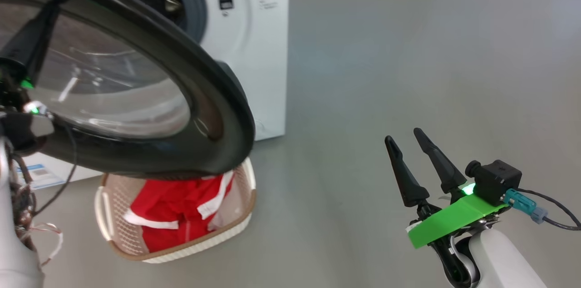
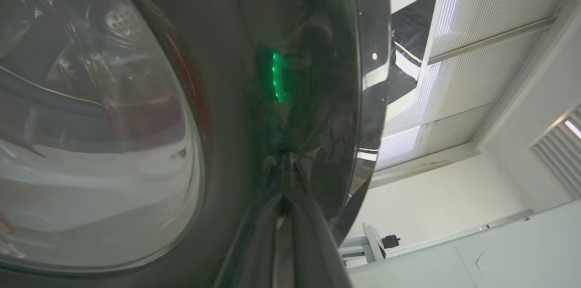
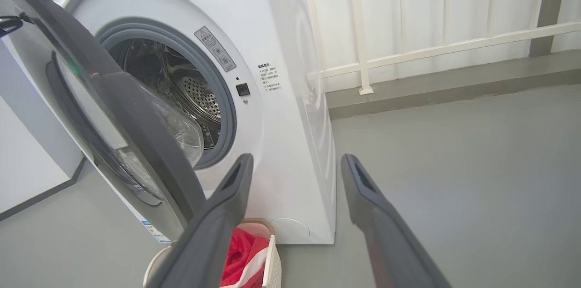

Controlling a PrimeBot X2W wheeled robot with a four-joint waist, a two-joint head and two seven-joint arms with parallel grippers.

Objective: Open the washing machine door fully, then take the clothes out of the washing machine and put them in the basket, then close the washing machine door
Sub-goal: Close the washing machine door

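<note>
The washing machine door point(image 1: 218, 97), a black rim around a glass bowl, stands partly open on the white washing machine point(image 1: 268, 52). My left gripper point(image 2: 285, 165) is shut, its tips pressed on the glossy outer rim of the door point(image 2: 227, 97). The red clothes point(image 1: 181, 206) with white stripes lie in the cream basket point(image 1: 236, 222) on the floor under the door. My right gripper point(image 1: 404, 137) hangs open and holds nothing, out over the floor to the right. Past my right gripper point(image 3: 296, 161) in its wrist view are the door point(image 3: 150, 142), the steel drum point(image 3: 181, 88) and the basket point(image 3: 272, 251).
Bare grey floor point(image 1: 408, 52) spreads to the right of the machine. A white railing and wall point(image 3: 431, 42) stand behind it, and a white panel point(image 3: 27, 165) stands to its left. A cable point(image 1: 558, 215) trails from my right wrist.
</note>
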